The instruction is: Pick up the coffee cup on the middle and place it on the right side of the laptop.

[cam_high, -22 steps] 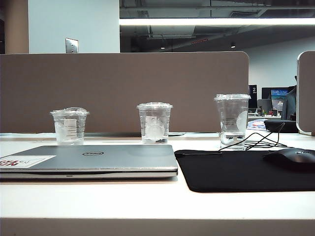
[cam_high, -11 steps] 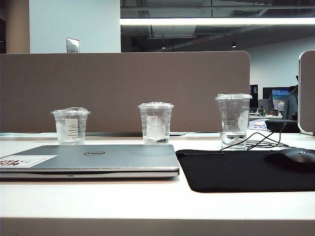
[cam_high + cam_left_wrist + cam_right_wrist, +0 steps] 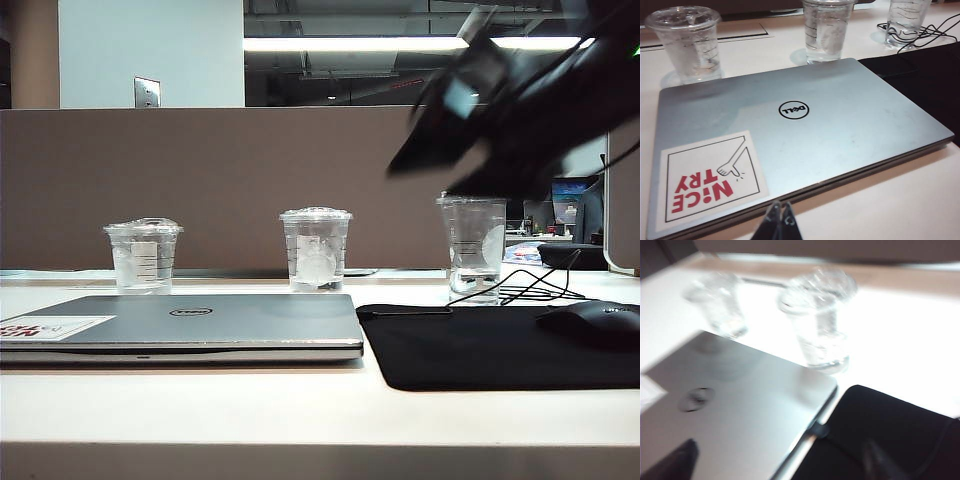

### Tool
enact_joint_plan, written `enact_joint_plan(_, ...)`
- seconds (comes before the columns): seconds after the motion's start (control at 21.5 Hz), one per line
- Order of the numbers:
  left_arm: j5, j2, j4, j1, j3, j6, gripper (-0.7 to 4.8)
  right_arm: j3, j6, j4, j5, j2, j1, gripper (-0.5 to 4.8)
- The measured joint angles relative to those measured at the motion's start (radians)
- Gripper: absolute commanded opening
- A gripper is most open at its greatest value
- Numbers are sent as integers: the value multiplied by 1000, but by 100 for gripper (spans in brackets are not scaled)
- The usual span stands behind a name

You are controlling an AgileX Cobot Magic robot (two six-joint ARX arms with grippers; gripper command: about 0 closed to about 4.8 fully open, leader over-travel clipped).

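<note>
The coffee cup, clear with a flat lid and a white round logo, stands in the middle behind the closed silver laptop. My right gripper is a dark motion blur high in the exterior view, above and to the right of the cup, touching nothing. In the right wrist view its fingers stand far apart, so the right gripper is open over the laptop edge, with the coffee cup ahead. My left gripper is shut and empty at the laptop's front edge, the coffee cup beyond the lid.
A shorter dome-lidded cup stands at the left and a taller clear cup at the right, beside black cables. A black mouse pad with a mouse lies right of the laptop. A grey partition closes the back.
My right arm has swung into the exterior view at the upper right, blurred with motion. The cups, laptop and mouse pad have not moved.
</note>
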State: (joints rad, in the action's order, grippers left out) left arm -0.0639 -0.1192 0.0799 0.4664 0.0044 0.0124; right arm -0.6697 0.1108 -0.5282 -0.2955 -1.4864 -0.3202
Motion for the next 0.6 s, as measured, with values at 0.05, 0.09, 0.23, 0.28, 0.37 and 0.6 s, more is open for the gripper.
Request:
enact_joint_plan(0.05,0,7,0,0,0,0,-5,-36,-1,-41,-4,-91,0,479)
enact_joint_plan(0.09,0,21,0,-1,0,0,-5,-78,1,-94,-24,-195,1,479)
enact_joint_plan(0.23,0,61,0,0,0,0,-5,-206,43,-201,-79,-386,2,479)
enact_joint_plan(0.28,0,69,-2,-1,0,0,-5,-274,33,-238,-70,-432,-8,479)
enact_joint_plan(0.37,0,70,14,0,0,0,-5,-346,-21,-250,-69,-488,-13,479)
enact_joint_plan(0.6,0,70,64,0,0,0,-5,-526,-86,-96,-73,-615,-11,479)
